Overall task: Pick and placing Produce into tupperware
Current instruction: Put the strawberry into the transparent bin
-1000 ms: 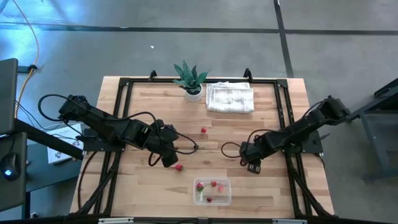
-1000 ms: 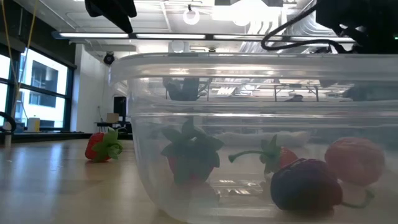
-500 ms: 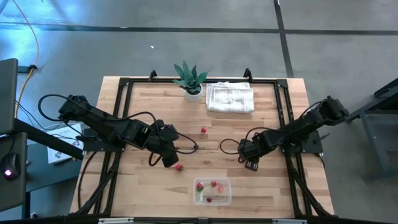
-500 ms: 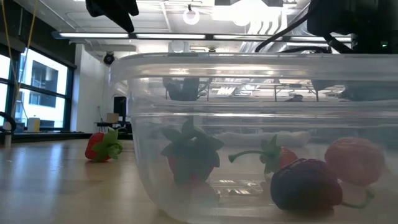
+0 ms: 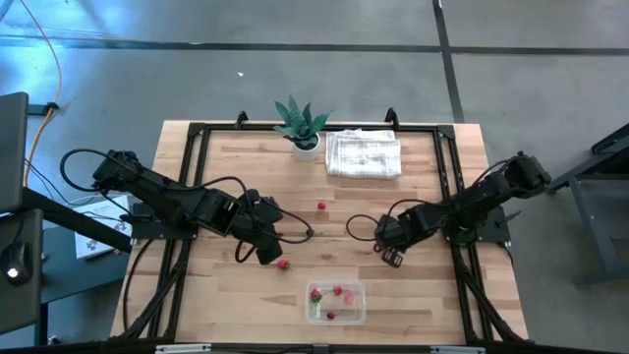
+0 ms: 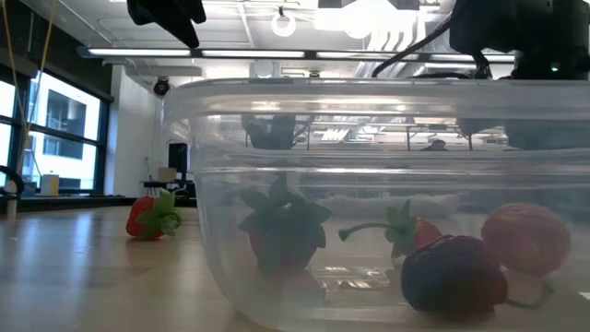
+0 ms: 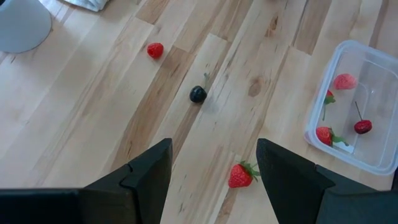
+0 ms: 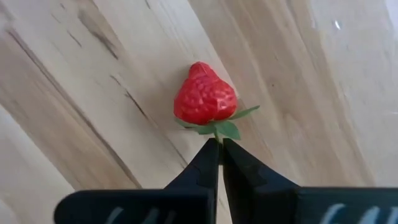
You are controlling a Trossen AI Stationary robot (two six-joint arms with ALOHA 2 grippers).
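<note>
The tupperware (image 5: 336,302) sits near the front edge of the surface (image 5: 246,295), about midway along it, holding four pieces of produce — two strawberries, a pinkish piece (image 6: 525,238) and a dark one (image 6: 454,273). A loose strawberry (image 5: 283,264) lies on the wood just behind the tub's left end, and a small red piece (image 5: 321,206) lies near the middle of the surface. In the left wrist view a dark berry (image 7: 198,94) rests between those two.

The left hand (image 7: 211,177) hangs over the loose strawberry, fingers partly open with nothing between them. The right hand (image 8: 220,163) is over the middle of the surface, right of centre, its fingers pressed together and pinching the green stem of another strawberry (image 8: 205,99). A potted plant (image 5: 302,124) and a folded cloth (image 5: 363,154) stand along the back edge.
</note>
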